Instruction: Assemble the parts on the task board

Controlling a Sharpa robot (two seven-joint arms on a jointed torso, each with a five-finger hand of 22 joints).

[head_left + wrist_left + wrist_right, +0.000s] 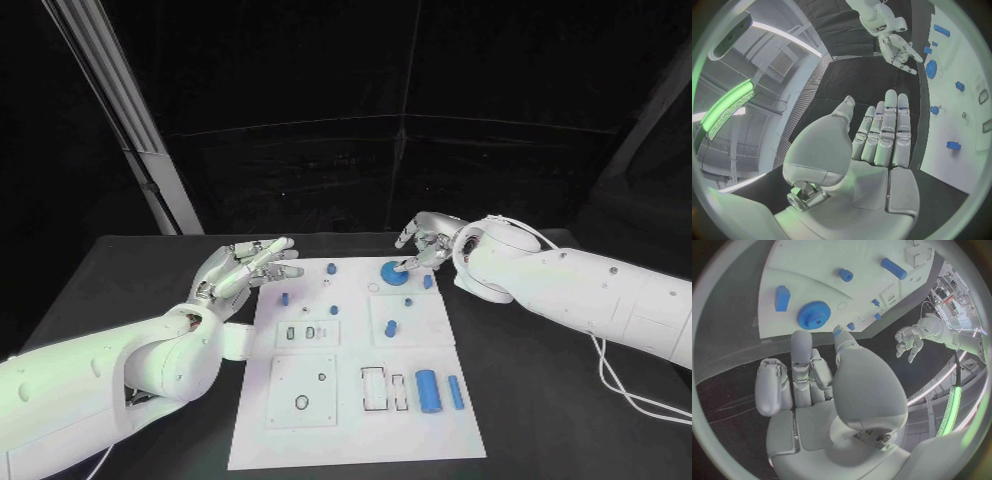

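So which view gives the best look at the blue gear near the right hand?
The right wrist view: the blue gear is large there, teeth and centre hole clear, just beyond the right hand. In the head view the gear is small, beside that hand's fingertips. The left wrist view shows it at a slant on the task board.

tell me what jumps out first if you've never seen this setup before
The white task board lies in the middle of the black table, dotted with small blue parts. Most striking is the round blue gear near the board's far edge, with the right hand just above it, fingers reaching down beside it. The left hand hovers open at the board's far left corner, holding nothing.
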